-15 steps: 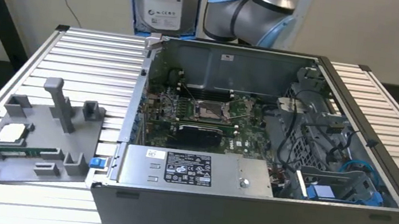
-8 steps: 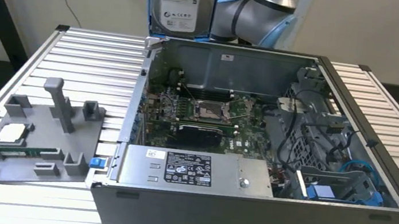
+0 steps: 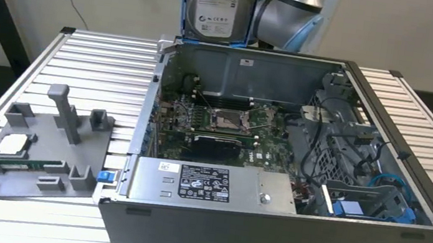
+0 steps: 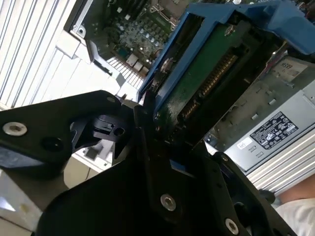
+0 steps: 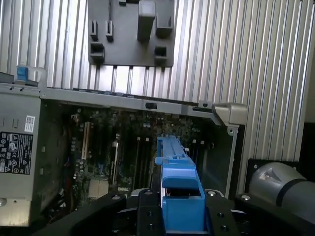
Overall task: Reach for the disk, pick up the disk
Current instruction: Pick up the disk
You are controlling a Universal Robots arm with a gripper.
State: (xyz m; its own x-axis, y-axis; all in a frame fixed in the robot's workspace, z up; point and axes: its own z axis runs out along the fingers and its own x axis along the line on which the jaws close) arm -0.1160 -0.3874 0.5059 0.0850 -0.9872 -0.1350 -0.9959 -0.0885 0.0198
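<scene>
The disk (image 3: 219, 5), silver with a white label and blue rails, hangs upright above the back wall of the open computer case (image 3: 397, 151), held up by the arm (image 3: 293, 12). In the second wrist view its green circuit-board underside (image 4: 206, 73) shows inside the blue frame, clamped by my gripper (image 4: 157, 118). In the first wrist view the disk's blue rail (image 5: 179, 191) stands edge-on between the black fingers (image 5: 147, 211). My gripper is shut on the disk, well above the motherboard (image 3: 225, 122).
A grey power-supply box (image 3: 208, 186) sits at the case's front. A grey fixture tray (image 3: 36, 154) with posts and a small square chip (image 3: 12, 144) lies on the slatted table (image 3: 98, 68) at the exterior view's left. Cables and a blue bay (image 3: 365, 207) fill the case's right.
</scene>
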